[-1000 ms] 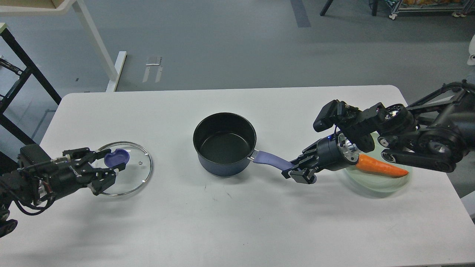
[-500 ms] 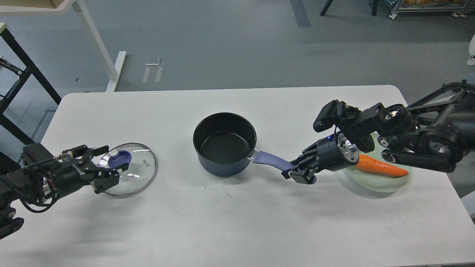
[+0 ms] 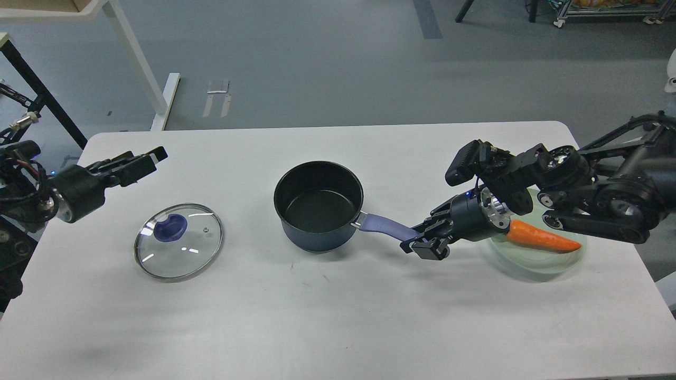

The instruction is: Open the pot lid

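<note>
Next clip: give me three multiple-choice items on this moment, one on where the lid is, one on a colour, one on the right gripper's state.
1. Where is the glass lid?
A. on the pot
B. flat on the table, left of the pot
C. in the left gripper

2. The pot handle is:
A. purple
B. red
C. green

3. The right gripper is:
A. raised, open
B. holding the carrot
C. shut on the pot handle

Key:
1 B, it lies left of the open pot.
2 A, plainly purple.
3 C, its fingers clamp the handle's end.
</note>
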You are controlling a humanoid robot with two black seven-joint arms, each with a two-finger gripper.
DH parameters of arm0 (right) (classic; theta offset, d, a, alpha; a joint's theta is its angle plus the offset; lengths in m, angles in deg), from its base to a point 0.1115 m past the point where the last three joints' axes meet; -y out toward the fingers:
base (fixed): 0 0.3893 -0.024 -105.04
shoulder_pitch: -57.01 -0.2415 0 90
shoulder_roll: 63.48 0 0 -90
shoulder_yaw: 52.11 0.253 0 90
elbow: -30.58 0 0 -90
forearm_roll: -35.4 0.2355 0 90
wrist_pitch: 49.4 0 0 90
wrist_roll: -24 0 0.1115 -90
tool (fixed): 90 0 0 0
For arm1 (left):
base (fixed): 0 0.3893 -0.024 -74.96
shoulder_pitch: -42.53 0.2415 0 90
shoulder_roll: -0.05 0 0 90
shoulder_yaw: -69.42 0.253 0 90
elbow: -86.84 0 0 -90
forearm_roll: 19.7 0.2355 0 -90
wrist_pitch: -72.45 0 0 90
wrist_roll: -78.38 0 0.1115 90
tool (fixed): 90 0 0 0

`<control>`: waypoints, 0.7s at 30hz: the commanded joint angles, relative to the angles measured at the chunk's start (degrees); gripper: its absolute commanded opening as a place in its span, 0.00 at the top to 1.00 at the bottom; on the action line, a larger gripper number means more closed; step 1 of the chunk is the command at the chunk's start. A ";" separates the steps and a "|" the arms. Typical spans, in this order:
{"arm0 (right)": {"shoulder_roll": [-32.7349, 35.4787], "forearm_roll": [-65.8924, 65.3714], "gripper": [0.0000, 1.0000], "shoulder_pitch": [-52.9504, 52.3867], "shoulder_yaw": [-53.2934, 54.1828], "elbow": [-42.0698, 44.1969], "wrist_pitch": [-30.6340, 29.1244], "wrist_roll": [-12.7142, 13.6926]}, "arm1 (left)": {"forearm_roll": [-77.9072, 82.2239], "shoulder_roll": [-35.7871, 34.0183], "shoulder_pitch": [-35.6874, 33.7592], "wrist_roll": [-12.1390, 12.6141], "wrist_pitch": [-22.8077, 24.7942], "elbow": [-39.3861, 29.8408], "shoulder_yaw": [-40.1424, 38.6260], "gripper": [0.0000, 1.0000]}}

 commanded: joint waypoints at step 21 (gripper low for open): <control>29.25 53.21 0.01 6.35 23.30 -7.60 1.49 0.00 | -54.33 6.39 -0.26 -0.02 17.84 1.57 -5.56 0.01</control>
